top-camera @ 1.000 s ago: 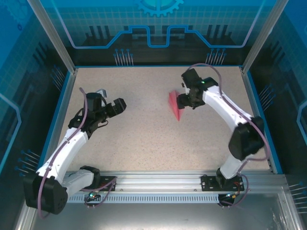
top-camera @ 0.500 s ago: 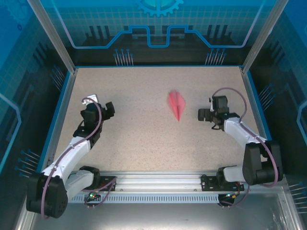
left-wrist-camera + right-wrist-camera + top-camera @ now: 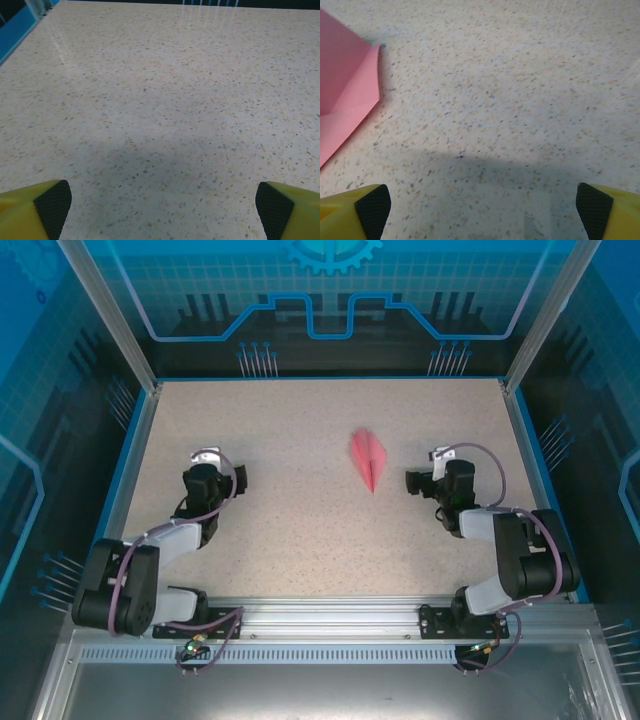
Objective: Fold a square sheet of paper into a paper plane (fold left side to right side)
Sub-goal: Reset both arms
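The square sheet of paper lies folded into a narrow pink-red paper plane (image 3: 368,455) flat on the speckled table, its point toward the near edge. In the right wrist view a creased corner of the paper plane (image 3: 345,95) shows at the left. My right gripper (image 3: 412,481) sits low to the right of the plane, a short gap away, open and empty (image 3: 484,207). My left gripper (image 3: 238,478) rests far to the plane's left, also open over bare table (image 3: 164,207), with its black-padded yellow fingertips (image 3: 52,205) spread wide.
The speckled table (image 3: 300,530) is bounded by a blue rim (image 3: 128,455) and aluminium frame posts. Both arms are folded back close to their bases on the rail (image 3: 330,615) at the near edge.
The right arm has pulled back toward the near right, its jaws opening. The left arm has folded back toward its base. The plane stays put.
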Controlling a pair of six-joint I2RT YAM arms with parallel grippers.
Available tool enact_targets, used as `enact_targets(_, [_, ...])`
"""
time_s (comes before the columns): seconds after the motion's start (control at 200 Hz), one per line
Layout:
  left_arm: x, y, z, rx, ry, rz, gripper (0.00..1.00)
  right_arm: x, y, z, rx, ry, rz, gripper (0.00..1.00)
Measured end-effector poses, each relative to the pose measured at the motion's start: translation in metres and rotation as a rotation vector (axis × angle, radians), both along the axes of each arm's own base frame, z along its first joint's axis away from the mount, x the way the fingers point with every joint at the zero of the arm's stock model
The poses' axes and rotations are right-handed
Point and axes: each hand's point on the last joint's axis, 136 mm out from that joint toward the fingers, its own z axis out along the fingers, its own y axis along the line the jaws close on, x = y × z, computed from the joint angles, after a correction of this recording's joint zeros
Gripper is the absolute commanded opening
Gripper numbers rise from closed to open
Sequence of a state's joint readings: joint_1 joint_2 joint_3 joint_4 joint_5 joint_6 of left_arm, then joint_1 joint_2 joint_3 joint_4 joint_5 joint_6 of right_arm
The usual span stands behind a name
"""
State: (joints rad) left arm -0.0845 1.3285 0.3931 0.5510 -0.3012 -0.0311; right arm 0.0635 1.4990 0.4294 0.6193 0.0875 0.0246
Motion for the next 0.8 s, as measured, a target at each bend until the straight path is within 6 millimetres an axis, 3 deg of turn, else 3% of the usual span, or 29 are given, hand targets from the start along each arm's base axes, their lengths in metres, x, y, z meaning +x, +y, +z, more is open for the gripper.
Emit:
enact_targets(0.145, [0.01,-0.006,-0.009,-0.027,-0.038,-0.06,0.99,0.006,0.003,0.012,0.027,-0.057,0.039,0.99])
enact_targets(0.285, [0.013,-0.011,-0.032,-0.048,0.012,-0.112,0.99,0.009,0.005,0.018,0.033,-0.085,0.05,0.99])
enact_targets(0.8, [0.021,-0.01,-0.022,-0.073,-0.019,-0.139,0.99,0.01,0.005,0.02,0.012,-0.096,0.054,0.99])
